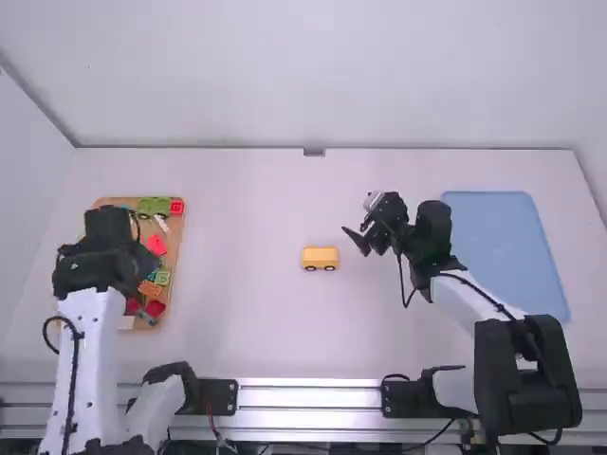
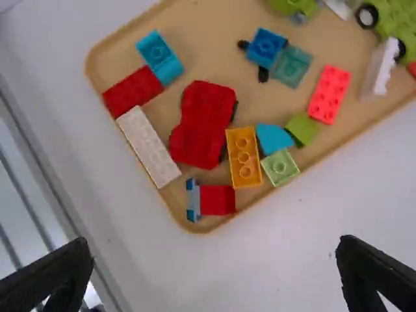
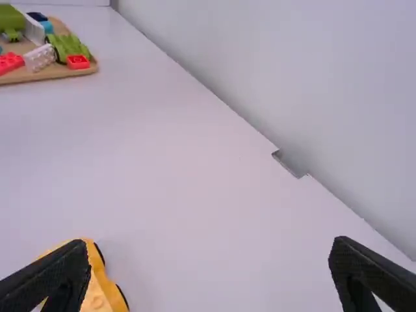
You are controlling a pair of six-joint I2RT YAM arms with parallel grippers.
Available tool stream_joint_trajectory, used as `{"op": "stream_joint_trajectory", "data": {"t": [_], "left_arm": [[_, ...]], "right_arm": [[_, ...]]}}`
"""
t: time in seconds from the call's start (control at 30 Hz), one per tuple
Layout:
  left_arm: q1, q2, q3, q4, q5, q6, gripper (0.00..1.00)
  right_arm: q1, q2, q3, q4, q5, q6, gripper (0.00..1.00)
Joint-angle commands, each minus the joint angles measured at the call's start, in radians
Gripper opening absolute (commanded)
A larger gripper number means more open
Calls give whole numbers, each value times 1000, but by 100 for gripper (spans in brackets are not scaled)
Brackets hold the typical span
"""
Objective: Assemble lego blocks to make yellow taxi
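Note:
A yellow-orange car base with black wheels [image 1: 321,258] stands mid-table; in the right wrist view the yellow piece [image 3: 97,291] is partly behind a finger. My right gripper [image 1: 358,243] is just right of it, touching nothing; its fingers are wide apart in the right wrist view [image 3: 211,276]. Over the wooden tray [image 1: 176,248] is my left gripper [image 1: 150,261], open and empty in the left wrist view [image 2: 218,276]. An orange-yellow block [image 2: 244,157] lies in the tray between a red car-shaped piece [image 2: 203,123] and a light green block [image 2: 280,167].
The tray also holds a white brick [image 2: 148,147], a red brick [image 2: 329,94], teal blocks [image 2: 160,57] and green wheeled pieces [image 2: 390,19]. A blue tray [image 1: 507,251] lies at the table's right. The back wall [image 1: 313,95] rises behind the table.

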Motion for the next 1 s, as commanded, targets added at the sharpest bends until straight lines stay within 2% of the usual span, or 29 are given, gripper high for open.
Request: {"op": "stream_joint_trajectory", "data": {"t": [0.0,0.07,0.2,0.27,0.4,0.5,0.6,0.73,0.8,0.97], "left_arm": [[125,42,20,18,91,37,99],[228,85,19,40,176,70,99],[405,210,19,125,438,293,99],[433,253,19,161,514,311,99],[452,370,19,221,604,311,91],[433,446,19,228,594,294,78],[397,520,19,246,583,298,72],[342,613,23,266,503,249,70],[311,661,31,262,445,221,63],[276,692,34,261,376,165,63]], "right_arm": [[3,-16,-7,9,-9,-1,98],[3,-16,-7,13,-9,-1,98],[3,-16,-7,13,-10,-1,98],[3,-16,-7,14,-10,-1,98],[3,-16,-7,17,-10,0,98],[3,-16,-7,18,-10,3,98],[3,-16,-7,19,-10,3,98],[3,-16,-7,29,-10,8,98],[3,-16,-7,44,-10,19,98],[3,-16,-7,66,-11,37,98]]}}
